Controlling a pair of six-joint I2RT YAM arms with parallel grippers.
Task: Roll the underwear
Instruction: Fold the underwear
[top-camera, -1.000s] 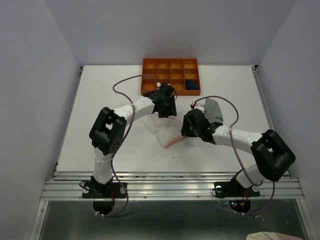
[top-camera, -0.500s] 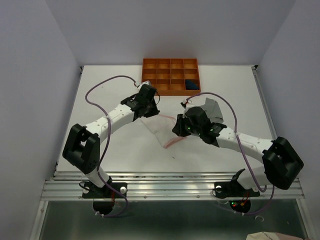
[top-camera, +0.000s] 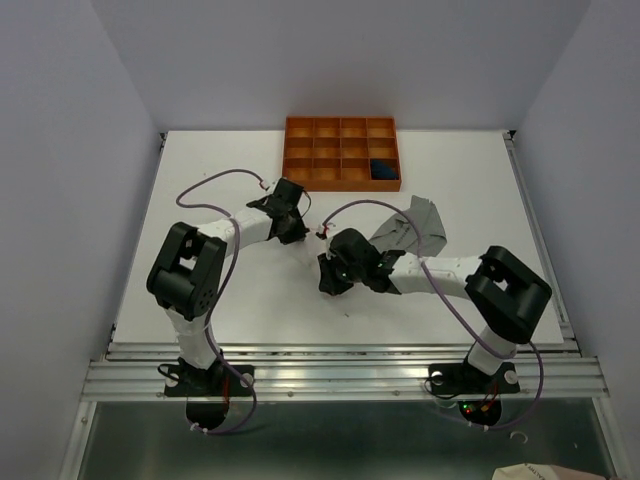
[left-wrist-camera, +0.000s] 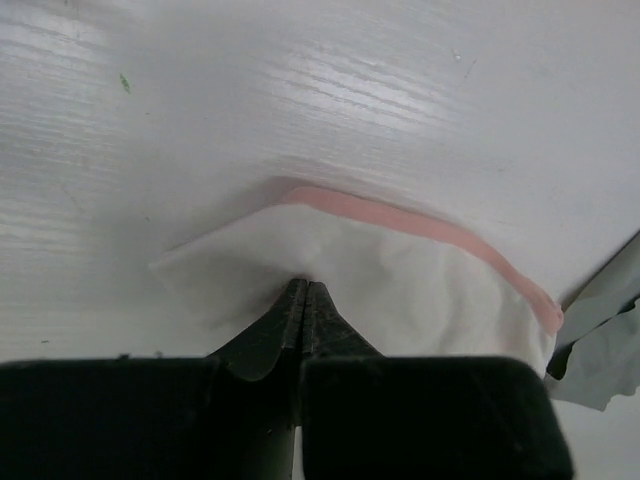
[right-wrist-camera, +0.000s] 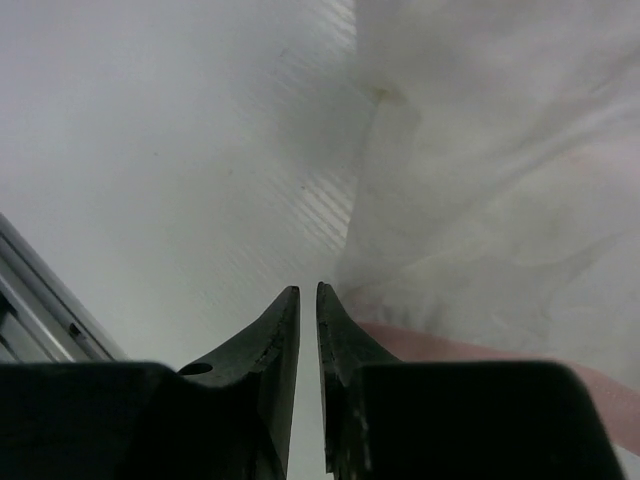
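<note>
Left pincer (left-wrist-camera: 305, 284) clenched on pale pink-white underwear (left-wrist-camera: 400, 285).
Right pincer (right-wrist-camera: 307, 290), jaws a slit apart, beside the same garment; grip cannot be told.

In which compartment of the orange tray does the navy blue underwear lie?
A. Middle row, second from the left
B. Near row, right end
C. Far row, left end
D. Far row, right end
B: the top view shows the navy blue underwear in the right column of the orange tray, in the row nearest the arms.
</note>
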